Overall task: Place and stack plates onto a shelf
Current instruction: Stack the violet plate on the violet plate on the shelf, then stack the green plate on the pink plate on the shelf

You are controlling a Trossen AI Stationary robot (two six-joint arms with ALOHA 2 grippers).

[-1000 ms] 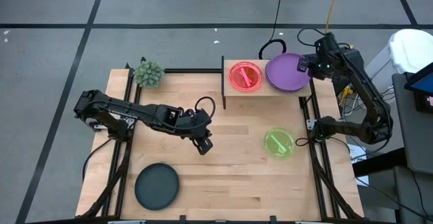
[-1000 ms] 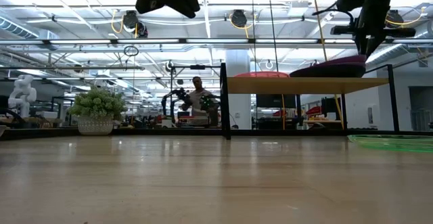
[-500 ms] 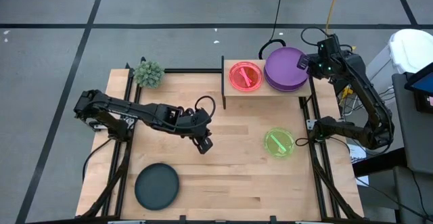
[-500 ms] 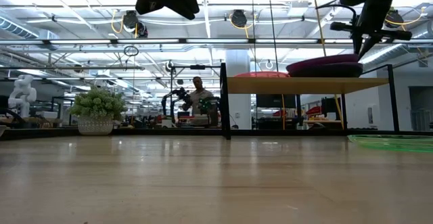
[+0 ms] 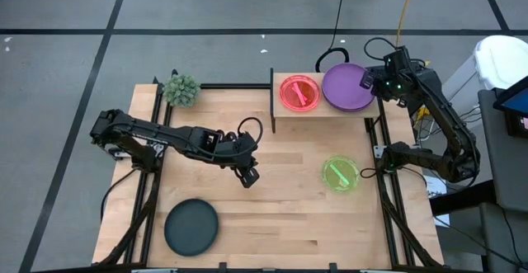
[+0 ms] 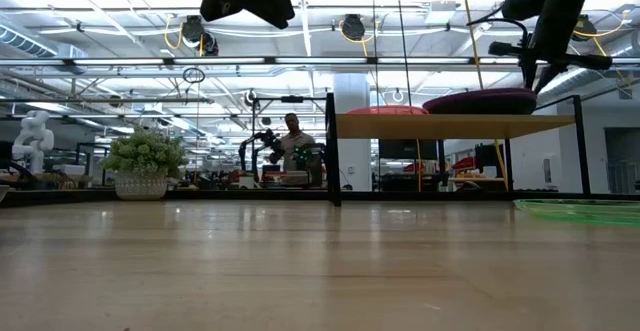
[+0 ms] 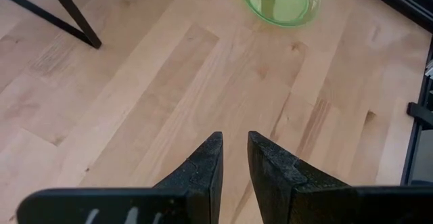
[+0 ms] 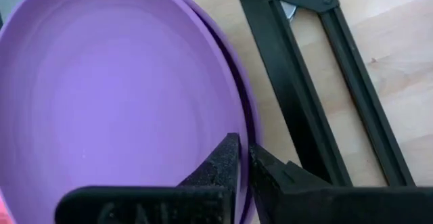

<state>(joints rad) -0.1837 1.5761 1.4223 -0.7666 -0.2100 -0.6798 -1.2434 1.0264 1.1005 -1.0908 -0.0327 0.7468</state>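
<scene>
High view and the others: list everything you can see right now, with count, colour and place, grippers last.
Purple plates: two, stacked, on the shelf's right part.
Pink-red plate: at least one, translucent, on the shelf left of the purple stack.
Green plate: at least one, translucent neon green, on the table in front of the shelf.
Dark teal plate: at least one, near the table's front left.
Shelf: one, light wood, at the table's far edge.
Plant: one, spiky green, far left corner.
Person: one, in the room behind.
Left gripper: above mid-table, nearly closed, empty.
Right gripper: at the purple stack's right rim.
</scene>
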